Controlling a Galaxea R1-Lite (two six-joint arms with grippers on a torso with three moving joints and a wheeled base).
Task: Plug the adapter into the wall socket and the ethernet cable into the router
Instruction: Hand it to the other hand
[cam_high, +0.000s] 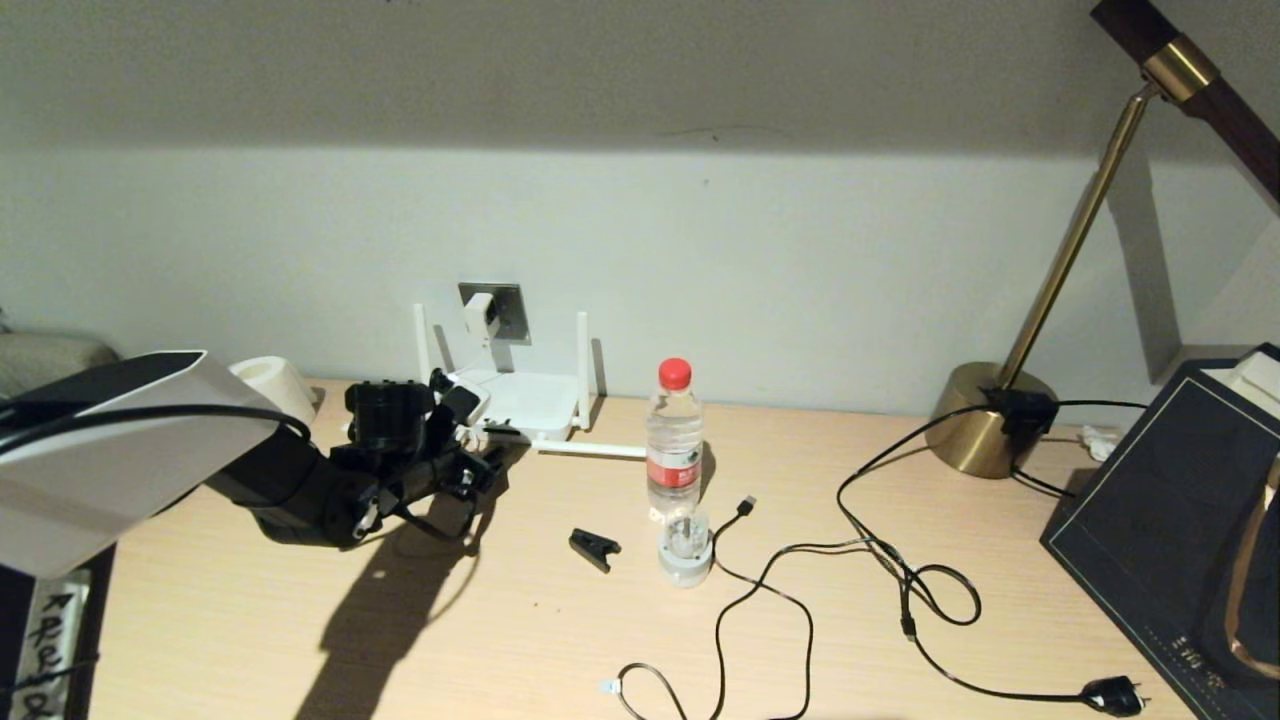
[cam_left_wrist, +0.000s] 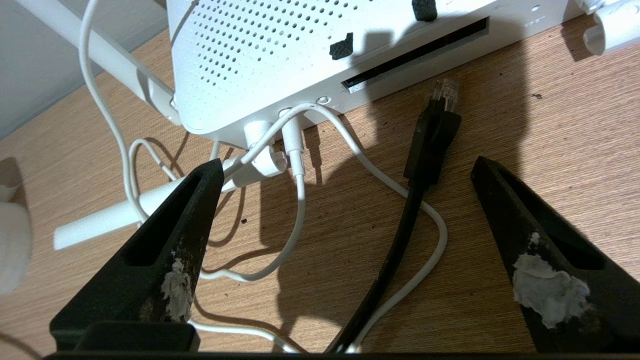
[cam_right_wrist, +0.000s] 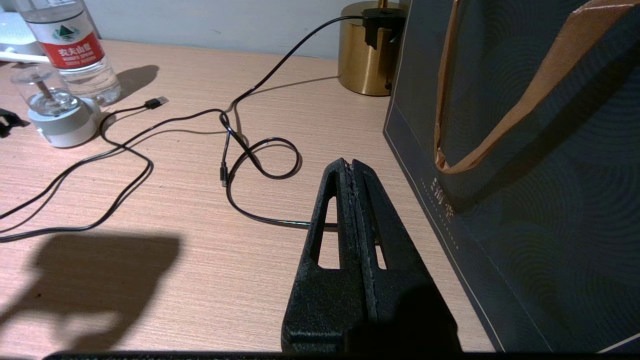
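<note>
The white adapter (cam_high: 479, 315) sits in the grey wall socket (cam_high: 513, 306) above the white router (cam_high: 525, 400). In the left wrist view the router (cam_left_wrist: 280, 60) lies just ahead, with a thin white cord (cam_left_wrist: 300, 200) plugged into its edge. The black ethernet cable (cam_left_wrist: 430, 145) lies on the desk with its clear tip close to the router's edge, outside any port. My left gripper (cam_left_wrist: 348, 165) is open, its fingers standing either side of the cable without touching it. My right gripper (cam_right_wrist: 350, 162) is shut on nothing, low over the desk at the right.
A water bottle (cam_high: 674, 435), a small domed white gadget (cam_high: 685, 550) and a black clip (cam_high: 595, 548) stand mid-desk. A thin black USB cable (cam_high: 760, 590) and the lamp cord (cam_high: 1115, 693) sprawl rightward. The brass lamp base (cam_high: 990, 420) and a dark bag (cam_high: 1180, 520) fill the right.
</note>
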